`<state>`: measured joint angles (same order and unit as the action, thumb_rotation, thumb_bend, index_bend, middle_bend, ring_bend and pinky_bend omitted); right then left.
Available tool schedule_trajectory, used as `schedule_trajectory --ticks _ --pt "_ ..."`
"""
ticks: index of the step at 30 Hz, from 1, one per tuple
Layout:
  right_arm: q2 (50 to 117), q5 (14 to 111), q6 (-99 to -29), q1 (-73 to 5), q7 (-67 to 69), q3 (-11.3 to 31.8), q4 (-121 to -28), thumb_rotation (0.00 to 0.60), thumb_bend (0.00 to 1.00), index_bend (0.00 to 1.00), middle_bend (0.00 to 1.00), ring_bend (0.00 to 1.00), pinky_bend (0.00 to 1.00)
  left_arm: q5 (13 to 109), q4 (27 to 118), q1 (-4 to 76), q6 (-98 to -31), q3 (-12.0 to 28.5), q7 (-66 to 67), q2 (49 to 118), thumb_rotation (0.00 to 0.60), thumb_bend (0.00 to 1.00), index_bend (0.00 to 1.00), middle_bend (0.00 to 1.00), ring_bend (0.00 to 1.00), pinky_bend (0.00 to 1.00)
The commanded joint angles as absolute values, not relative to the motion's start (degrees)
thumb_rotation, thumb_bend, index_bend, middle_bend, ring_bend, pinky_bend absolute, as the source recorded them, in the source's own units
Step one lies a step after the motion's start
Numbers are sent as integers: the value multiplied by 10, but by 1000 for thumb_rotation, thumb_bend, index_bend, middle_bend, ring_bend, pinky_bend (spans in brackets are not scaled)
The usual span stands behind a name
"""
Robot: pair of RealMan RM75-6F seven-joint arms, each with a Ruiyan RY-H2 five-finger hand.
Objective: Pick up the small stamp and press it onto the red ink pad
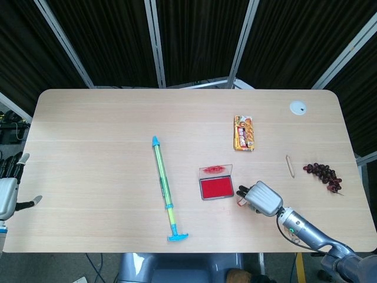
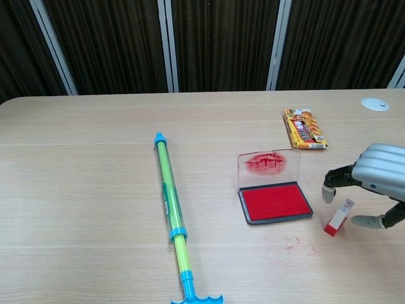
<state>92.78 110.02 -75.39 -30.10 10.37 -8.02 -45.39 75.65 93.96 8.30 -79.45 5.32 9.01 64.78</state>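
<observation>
The small stamp (image 1: 241, 201) (image 2: 338, 216), white with a red base, leans tilted on the table just right of the open red ink pad (image 1: 216, 188) (image 2: 275, 201). My right hand (image 1: 261, 198) (image 2: 373, 180) hovers over the stamp with its fingers spread. Its fingers (image 2: 328, 190) hang to the stamp's left and its thumb (image 2: 367, 221) to the stamp's right, and I see no contact. The pad's clear lid (image 2: 269, 164) stands up, smeared red. My left hand (image 1: 7, 194) stays at the table's far left edge, fingers apart and holding nothing.
A long green and blue pump toy (image 1: 164, 188) (image 2: 169, 202) lies left of the pad. A snack packet (image 1: 244, 132) (image 2: 304, 136) sits behind it. Grapes (image 1: 323, 174), a wooden stick (image 1: 290, 166) and a white disc (image 1: 298, 107) are at the right. Red stamp marks (image 2: 297, 244) stain the wood.
</observation>
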Motion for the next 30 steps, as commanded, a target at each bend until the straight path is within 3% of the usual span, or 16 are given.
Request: schedule_trajectory --ticks 1,30 --pt "934 1098 -755 -302 107 -85 -446 600 276 402 411 802 959 757 939 83 -796 53 92 649 600 0 0 0 0 0" --pt "950 1074 -776 -312 140 -92 -436 600 424 535 546 801 959 748 936 87 -790 54 97 653 600 0 0 0 0 0"
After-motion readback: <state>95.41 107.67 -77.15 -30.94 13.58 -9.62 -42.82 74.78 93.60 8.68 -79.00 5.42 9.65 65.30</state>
